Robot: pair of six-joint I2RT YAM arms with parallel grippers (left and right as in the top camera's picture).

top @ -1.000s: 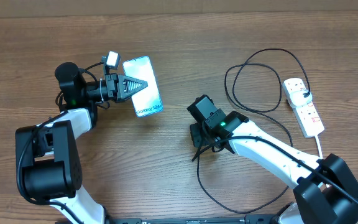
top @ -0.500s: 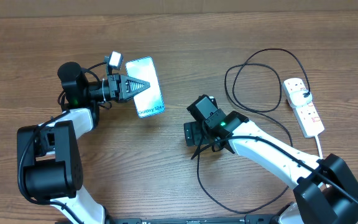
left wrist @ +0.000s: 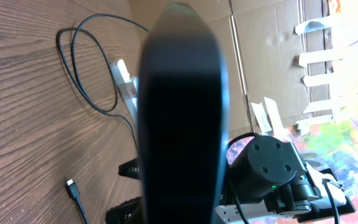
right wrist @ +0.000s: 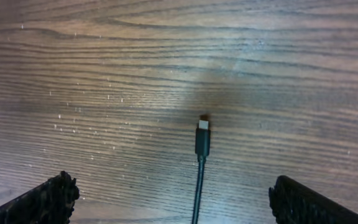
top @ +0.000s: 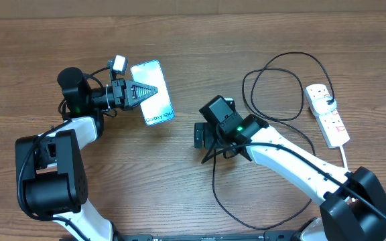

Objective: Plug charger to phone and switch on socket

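The phone (top: 161,107), light blue screen up, is held above the table at the left, with my left gripper (top: 151,91) shut on it. In the left wrist view the phone (left wrist: 182,112) is a dark shape filling the middle and hiding the jaws. The charger (top: 281,86), a thin black cable, loops across the right side and runs up to the white socket (top: 330,118). Its connector tip (right wrist: 202,133) lies flat on the wood, free. My right gripper (right wrist: 174,193) hangs over it, open wide, one finger on each side of the cable. The same tip (left wrist: 71,185) shows in the left wrist view.
The socket's white cord (top: 345,157) runs toward the front right. A second length of the black cable (top: 228,209) curves along the front of the table under my right arm. Cardboard (left wrist: 272,56) stands behind the table.
My right gripper has opened and let the connector tip go onto the table, shifting slightly left. My left gripper and the phone have barely moved.
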